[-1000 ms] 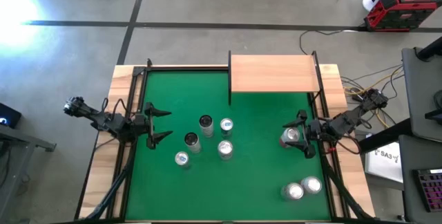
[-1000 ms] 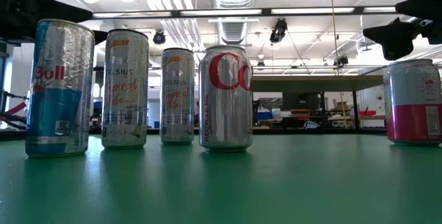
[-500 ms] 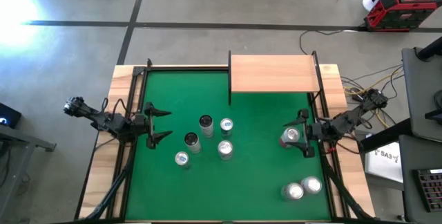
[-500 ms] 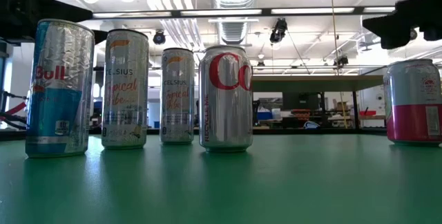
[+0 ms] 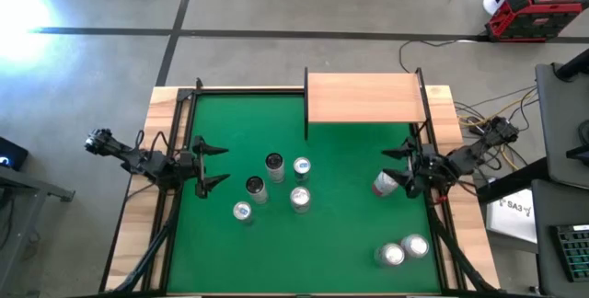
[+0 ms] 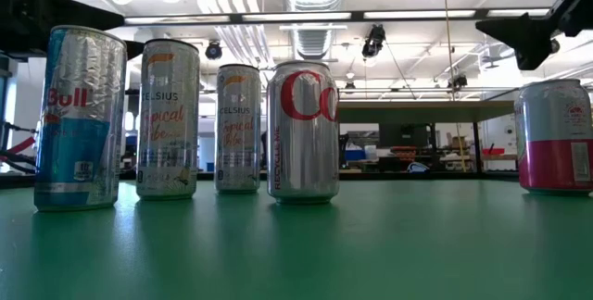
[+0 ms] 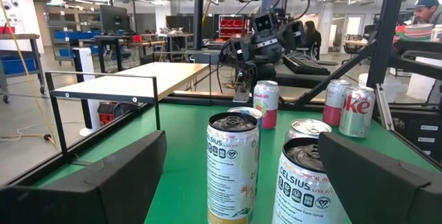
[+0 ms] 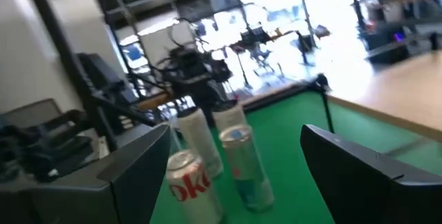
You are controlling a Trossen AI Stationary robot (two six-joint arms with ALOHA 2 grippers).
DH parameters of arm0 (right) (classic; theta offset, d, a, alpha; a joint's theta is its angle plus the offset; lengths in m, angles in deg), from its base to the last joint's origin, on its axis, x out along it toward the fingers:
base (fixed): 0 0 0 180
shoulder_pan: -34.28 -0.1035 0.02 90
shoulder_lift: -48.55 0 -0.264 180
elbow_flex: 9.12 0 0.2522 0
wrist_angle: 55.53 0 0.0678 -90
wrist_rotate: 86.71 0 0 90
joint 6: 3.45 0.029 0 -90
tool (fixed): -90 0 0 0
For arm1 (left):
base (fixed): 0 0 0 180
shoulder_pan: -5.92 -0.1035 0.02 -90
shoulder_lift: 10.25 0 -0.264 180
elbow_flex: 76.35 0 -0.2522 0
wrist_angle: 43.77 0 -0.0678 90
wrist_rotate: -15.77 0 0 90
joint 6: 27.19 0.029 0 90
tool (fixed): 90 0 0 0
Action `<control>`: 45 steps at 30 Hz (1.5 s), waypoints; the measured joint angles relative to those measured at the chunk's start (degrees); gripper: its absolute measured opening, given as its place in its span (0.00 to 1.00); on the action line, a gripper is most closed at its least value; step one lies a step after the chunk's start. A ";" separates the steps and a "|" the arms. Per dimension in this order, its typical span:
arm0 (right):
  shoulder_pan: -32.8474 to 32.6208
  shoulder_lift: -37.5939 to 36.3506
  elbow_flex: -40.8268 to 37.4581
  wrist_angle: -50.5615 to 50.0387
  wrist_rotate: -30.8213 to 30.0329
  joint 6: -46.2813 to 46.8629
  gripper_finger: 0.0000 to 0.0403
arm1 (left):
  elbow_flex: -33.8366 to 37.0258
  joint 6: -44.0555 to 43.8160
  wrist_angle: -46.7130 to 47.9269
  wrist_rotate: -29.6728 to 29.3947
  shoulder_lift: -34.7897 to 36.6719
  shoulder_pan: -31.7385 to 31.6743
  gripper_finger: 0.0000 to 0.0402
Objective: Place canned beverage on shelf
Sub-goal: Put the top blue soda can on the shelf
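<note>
A pink-and-silver can (image 5: 385, 184) stands on its base on the green felt at the right; it also shows in the low view (image 6: 554, 136) and the left wrist view (image 7: 266, 104). My right gripper (image 5: 399, 171) hovers open just above the can and toward its right side (image 6: 528, 36), touching nothing. The pale-wood shelf (image 5: 365, 97) stands on thin black posts at the far edge. My left gripper (image 5: 210, 166) waits open at the table's left, facing several cans (image 5: 274, 163) in the middle.
Several cans stand upright mid-table: a Red Bull (image 6: 79, 119), two Celsius (image 6: 168, 119) and a Diet Coke (image 6: 303, 131). Two more cans (image 5: 402, 250) stand near the front right corner. Wooden rims (image 5: 166, 105) border the felt. Bare felt lies between the pink can and the shelf.
My right gripper has risen from around the pink can's top and moved a little toward the table's far edge. The pink can stays standing where it was.
</note>
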 joint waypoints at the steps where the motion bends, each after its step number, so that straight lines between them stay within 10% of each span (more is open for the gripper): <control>1: 0.06 1.30 1.25 -1.31 -0.66 1.36 0.78 | 0.00 0.00 0.00 -0.01 -0.02 0.00 0.90; 15: 5.09 32.58 25.52 -15.79 -4.78 22.81 0.78 | 0.00 0.00 -0.06 0.00 -0.07 0.00 0.90; 29: 6.73 56.25 35.09 -17.84 -8.03 66.84 0.78 | 0.00 0.01 -0.15 0.00 -0.11 0.00 0.90; 45: 11.22 67.61 50.23 -30.04 -1.77 65.89 0.78 | 0.00 0.01 -0.09 0.00 -0.55 0.00 0.90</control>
